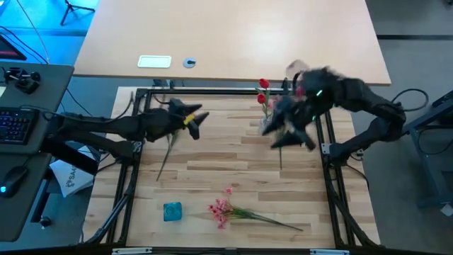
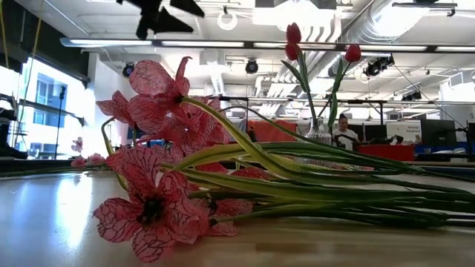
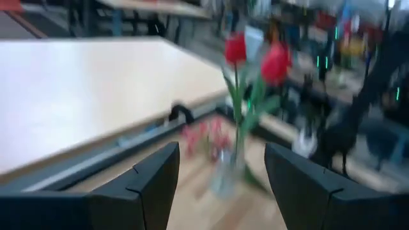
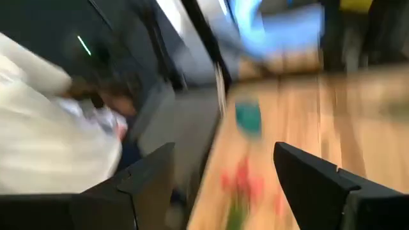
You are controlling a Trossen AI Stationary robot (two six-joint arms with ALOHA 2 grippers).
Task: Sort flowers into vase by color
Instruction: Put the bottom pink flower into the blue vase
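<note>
While both arms hang over the upper half of the table (image 1: 233,170) in the high view, the pink spray (image 1: 221,210) lies alone at lower centre, blossoms to the left, stem running right and slightly down; its long axis is near horizontal in the frame. A teal object (image 1: 172,211) sits just left of it. The vase (image 1: 266,106) at upper centre-right holds red buds. One loose stem (image 1: 167,152) lies under the left tool (image 1: 195,119), slanting down-left. The right tool (image 1: 287,131) is beside the vase, motion-smeared; a stem (image 1: 280,157) shows just below it, and I cannot tell if it is held.

Low view: spray (image 2: 159,200) fills the foreground, flat on the table, blossoms left, stems right. Vase with red buds (image 2: 318,126) upright behind.

Left wrist view: left tool (image 3: 220,185) fingers apart, nothing between them, aimed at the vase (image 3: 227,172).

Right wrist view: right tool (image 4: 220,185) fingers apart, empty as far as visible; teal object (image 4: 248,117) and pink spray (image 4: 243,179) ahead, blurred.

Judgement: next pick is probably a loose flower. Grip the stem crosswise near mid-length, away from blossoms, lift level, then tilt upright before lowering into the vase of matching colour.
</note>
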